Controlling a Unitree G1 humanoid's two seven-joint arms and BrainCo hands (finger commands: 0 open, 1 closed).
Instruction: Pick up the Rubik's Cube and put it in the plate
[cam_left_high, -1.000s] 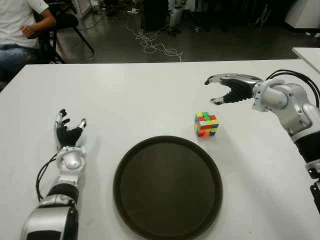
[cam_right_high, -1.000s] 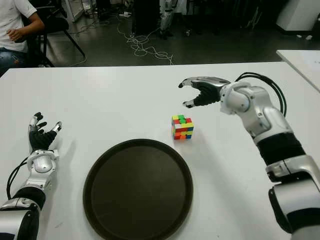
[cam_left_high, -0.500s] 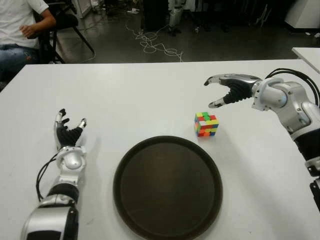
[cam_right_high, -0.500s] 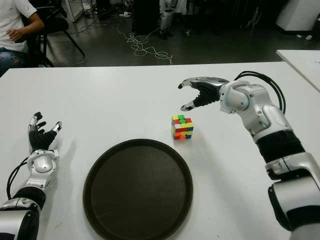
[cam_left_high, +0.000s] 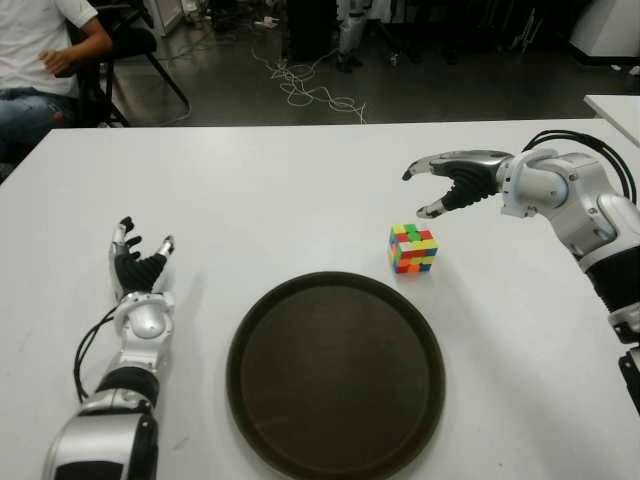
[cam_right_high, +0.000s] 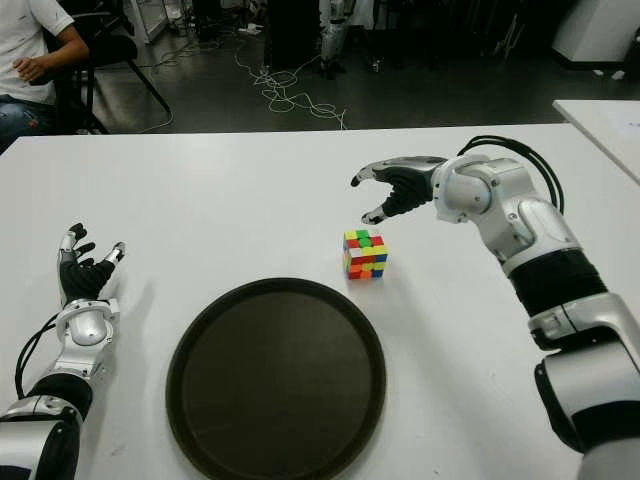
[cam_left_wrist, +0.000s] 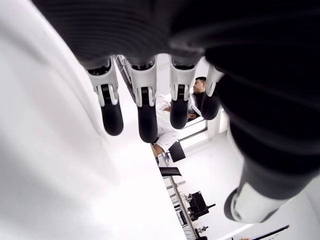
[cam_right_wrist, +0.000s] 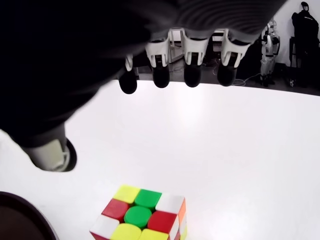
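The Rubik's Cube (cam_left_high: 412, 248) stands on the white table (cam_left_high: 280, 190), just beyond the right rim of the round dark plate (cam_left_high: 335, 375). My right hand (cam_left_high: 432, 185) hovers above and slightly behind the cube, fingers spread and holding nothing. In the right wrist view the cube (cam_right_wrist: 142, 218) lies below the open fingers (cam_right_wrist: 161, 75) with a clear gap between them. My left hand (cam_left_high: 138, 268) shows at the table's left side, palm facing inward, fingers relaxed and empty.
A seated person (cam_left_high: 40, 60) and a chair are beyond the table's far left corner. Cables (cam_left_high: 310, 90) lie on the floor behind the table. Another white table edge (cam_left_high: 615, 105) shows at the far right.
My right hand has shifted slightly left and toward the cube, staying open. The cube, plate and left hand have not moved.
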